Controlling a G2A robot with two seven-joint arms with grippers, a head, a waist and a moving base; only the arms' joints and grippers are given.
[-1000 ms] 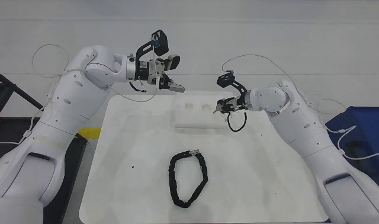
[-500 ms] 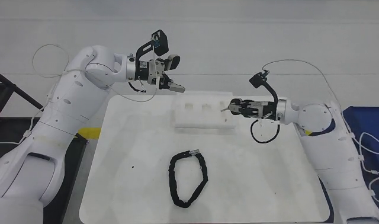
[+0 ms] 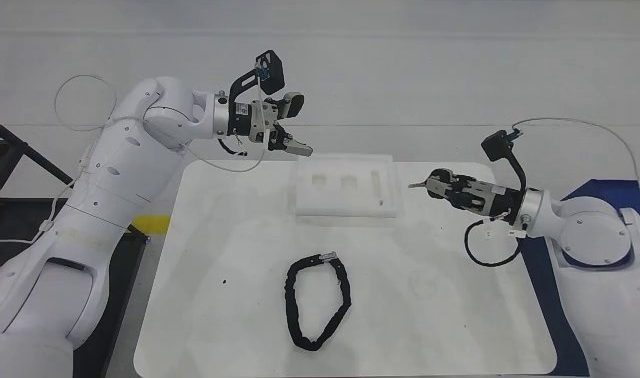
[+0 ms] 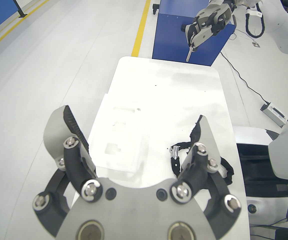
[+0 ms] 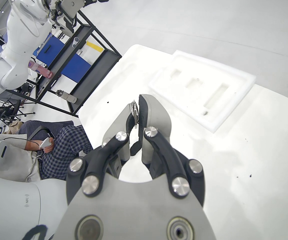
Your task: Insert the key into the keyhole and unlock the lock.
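A black fabric-covered chain lock (image 3: 318,303) lies in a loop on the white table (image 3: 450,308), its metal lock end (image 3: 326,257) at the far side of the loop. My right gripper (image 3: 432,186) hangs over the table's right part, shut on a silver key (image 4: 189,54) whose blade sticks out from the fingers. The key's head (image 5: 134,109) sits pinched between the pads. My left gripper (image 3: 300,149) is held above the table's far left edge, open and empty. From the left wrist the lock end (image 4: 175,152) shows beside one finger (image 4: 201,136).
A white foam tray (image 3: 345,190) with several cut-out pockets lies at the table's far middle. A blue cabinet (image 4: 184,33) stands past the table's right side, a black rack (image 5: 84,58) off its left side. A cable (image 4: 244,81) runs on the floor.
My right arm has drawn back to the right, away from the foam tray, carrying the key with it. The left arm has stayed still.
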